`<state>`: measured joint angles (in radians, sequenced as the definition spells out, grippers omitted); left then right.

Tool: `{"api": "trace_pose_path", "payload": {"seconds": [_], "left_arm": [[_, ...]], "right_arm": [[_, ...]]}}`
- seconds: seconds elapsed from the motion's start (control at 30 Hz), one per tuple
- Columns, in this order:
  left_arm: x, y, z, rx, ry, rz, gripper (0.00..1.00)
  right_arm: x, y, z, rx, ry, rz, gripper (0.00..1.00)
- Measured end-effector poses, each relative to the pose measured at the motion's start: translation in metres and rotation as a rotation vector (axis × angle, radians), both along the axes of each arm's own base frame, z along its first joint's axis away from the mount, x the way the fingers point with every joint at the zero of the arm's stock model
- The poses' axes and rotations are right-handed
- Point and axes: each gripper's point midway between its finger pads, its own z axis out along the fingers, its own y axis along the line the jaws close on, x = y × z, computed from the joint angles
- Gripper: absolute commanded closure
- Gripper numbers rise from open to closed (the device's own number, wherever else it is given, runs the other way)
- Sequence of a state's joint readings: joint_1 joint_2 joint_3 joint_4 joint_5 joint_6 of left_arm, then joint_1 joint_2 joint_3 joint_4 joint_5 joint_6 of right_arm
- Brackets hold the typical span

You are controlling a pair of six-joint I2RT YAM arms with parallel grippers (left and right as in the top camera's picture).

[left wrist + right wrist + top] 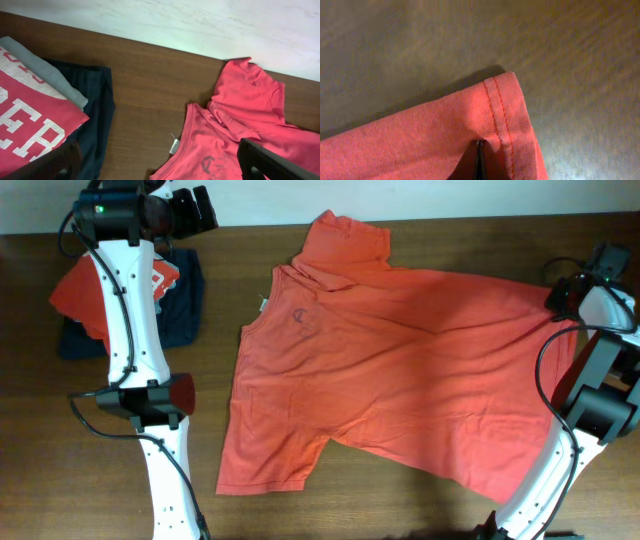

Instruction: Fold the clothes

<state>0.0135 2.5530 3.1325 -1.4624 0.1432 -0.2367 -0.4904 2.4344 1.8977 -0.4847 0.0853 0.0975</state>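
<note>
T-shirt [400, 370] lies spread flat, coral, across the wooden surface [350, 505], near the right side. It's thin cotton: light, limp, bunches easily, so best taken at the stitched hem or corners. Right claw [480, 150] is pressed together, pinching the hem corner. Left claw [157, 162] is spread wide and empty, by the folded stack [30, 120].

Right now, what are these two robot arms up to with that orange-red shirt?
They are folding laundry. A coral T-shirt lies spread out on the wooden table, not yet folded. The right gripper is shut on its hem at one corner. The left gripper hangs open near a pile of folded clothes, holding nothing.
</note>
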Motion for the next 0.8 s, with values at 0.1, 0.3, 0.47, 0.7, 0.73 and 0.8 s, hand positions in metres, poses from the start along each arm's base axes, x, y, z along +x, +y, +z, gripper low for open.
{"api": "trace_pose_path", "payload": {"seconds": [0.1, 0.3, 0.47, 0.7, 0.73, 0.8], "left_arm": [[0.0, 0.0, 0.0, 0.0, 0.0, 0.0, 0.01], [0.0, 0.0, 0.0, 0.0, 0.0, 0.0, 0.01], [0.0, 0.0, 0.0, 0.0, 0.0, 0.0, 0.01], [0.0, 0.0, 0.0, -0.002, 0.001, -0.002, 0.01], [0.0, 0.0, 0.0, -0.002, 0.0, -0.002, 0.01], [0.0, 0.0, 0.0, -0.002, 0.001, -0.002, 0.01]], "right_arm": [[0.006, -0.003, 0.001, -0.019, -0.013, 0.017, 0.96], [0.002, 0.002, 0.022, 0.037, 0.078, 0.04, 0.67], [0.004, 0.01, 0.108, 0.066, 0.048, 0.063, 0.67], [-0.047, 0.035, 0.221, 0.117, 0.015, 0.006, 0.68], [-0.056, 0.038, 0.231, 0.123, 0.012, -0.008, 0.68], [-0.071, 0.042, 0.248, 0.132, -0.001, -0.031, 0.67]]}}
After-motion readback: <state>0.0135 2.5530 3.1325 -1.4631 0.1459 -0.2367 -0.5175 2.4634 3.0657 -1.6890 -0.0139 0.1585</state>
